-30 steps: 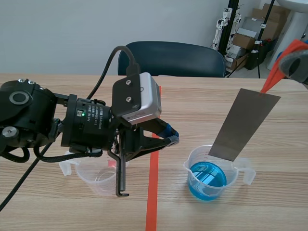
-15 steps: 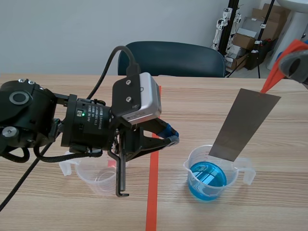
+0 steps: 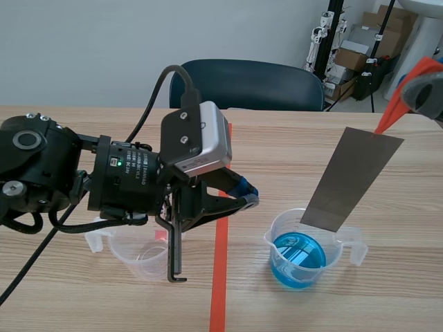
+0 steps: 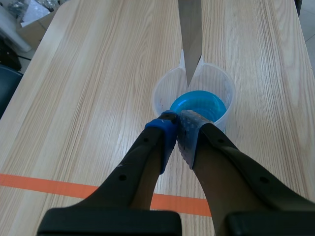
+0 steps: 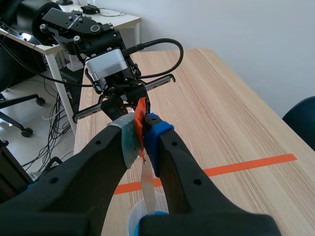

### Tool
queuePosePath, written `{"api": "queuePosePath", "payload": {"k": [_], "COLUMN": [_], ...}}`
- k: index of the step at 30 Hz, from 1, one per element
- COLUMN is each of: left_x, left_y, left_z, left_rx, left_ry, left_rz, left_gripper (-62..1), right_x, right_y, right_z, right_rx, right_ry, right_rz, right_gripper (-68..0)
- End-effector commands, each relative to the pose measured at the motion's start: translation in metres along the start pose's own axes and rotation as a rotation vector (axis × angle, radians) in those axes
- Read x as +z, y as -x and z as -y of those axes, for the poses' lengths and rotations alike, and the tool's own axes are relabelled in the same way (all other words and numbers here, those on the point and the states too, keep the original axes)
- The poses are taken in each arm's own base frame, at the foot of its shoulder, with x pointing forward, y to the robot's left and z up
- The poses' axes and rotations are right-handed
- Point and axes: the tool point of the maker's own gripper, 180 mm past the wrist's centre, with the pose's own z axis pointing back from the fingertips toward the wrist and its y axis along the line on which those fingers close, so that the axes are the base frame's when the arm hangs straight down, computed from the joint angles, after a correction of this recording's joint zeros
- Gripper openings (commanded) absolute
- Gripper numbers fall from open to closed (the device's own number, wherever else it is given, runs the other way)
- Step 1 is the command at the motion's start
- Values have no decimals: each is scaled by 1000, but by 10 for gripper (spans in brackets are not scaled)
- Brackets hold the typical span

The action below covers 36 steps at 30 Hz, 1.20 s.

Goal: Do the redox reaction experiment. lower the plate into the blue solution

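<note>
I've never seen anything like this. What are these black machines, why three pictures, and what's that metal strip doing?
They are two robot arms at a wooden table. One picture looks out from between them; the other two come from cameras on each wrist. The left gripper is shut on nothing, near a clear beaker. The right gripper pinches an orange-red holder from which a grey metal plate hangs, tilted, over a beaker of blue solution, apparently not yet dipped.

Left tool [image 4: 177, 123], right tool [image 5: 143, 130]: both closed.
</note>
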Motion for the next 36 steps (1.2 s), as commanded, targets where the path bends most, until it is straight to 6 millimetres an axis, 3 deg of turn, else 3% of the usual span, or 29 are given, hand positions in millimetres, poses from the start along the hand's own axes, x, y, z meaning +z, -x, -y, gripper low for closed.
{"api": "queuePosePath", "payload": {"k": [1, 19, 23, 28, 36], "left_x": [-2, 2, 19, 55, 103], "left_y": [-11, -6, 2, 13, 33], "left_z": [1, 3, 1, 1, 21], "left_rx": [2, 19, 53, 110, 194], "left_ry": [2, 1, -32, -91, -130], "left_rz": [40, 34, 49, 94, 97], "left_gripper": [-569, -569, -569, -569, -569], "right_x": [-1, -1, -1, -1, -1], "right_y": [-10, -10, -10, -10, -10], "right_z": [2, 2, 2, 2, 2], "right_rx": [6, 6, 6, 6, 6], "right_ry": [-4, -4, -4, -4, -3], "right_rz": [32, 32, 32, 32, 31], "right_gripper": [-671, -671, -671, -671, -671]}}
